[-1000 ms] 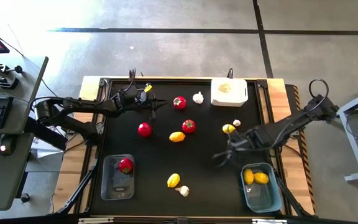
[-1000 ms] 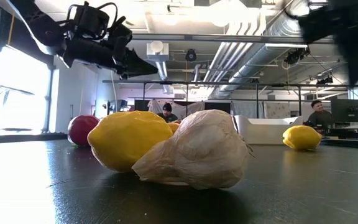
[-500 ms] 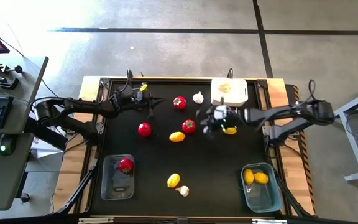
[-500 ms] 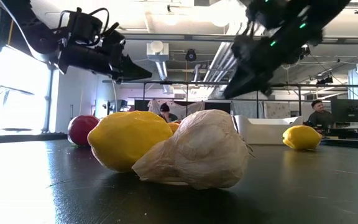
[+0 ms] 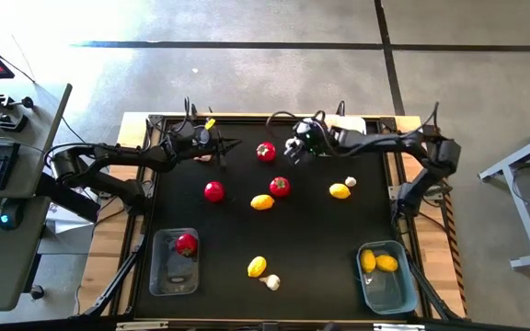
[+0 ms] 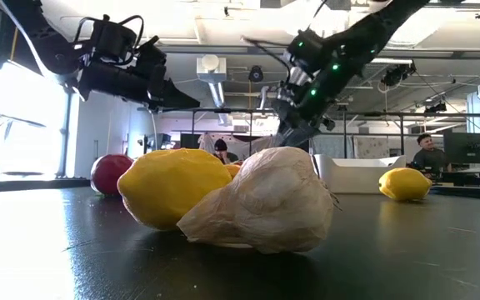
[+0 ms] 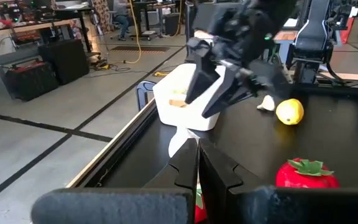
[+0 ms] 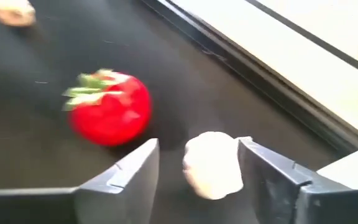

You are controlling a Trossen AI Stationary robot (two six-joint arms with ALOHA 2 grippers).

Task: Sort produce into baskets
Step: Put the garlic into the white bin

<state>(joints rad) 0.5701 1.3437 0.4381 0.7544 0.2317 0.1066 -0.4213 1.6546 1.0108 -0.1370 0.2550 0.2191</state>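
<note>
Because the garlic bulb (image 8: 213, 163) by the desk's far edge belongs in the white basket (image 7: 182, 99), the right gripper (image 8: 197, 174) straddles it wide open, while the left gripper (image 7: 197, 163) waits shut.

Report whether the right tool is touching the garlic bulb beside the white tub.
Apart. The right wrist view shows the garlic bulb between the open right tool, with a gap on the left side.

The left claw (image 5: 224, 147) is shut tight, with its arm reaching along the far side of the counter. The right claw (image 5: 294, 149) is open, held out on a long stretched arm.
</note>
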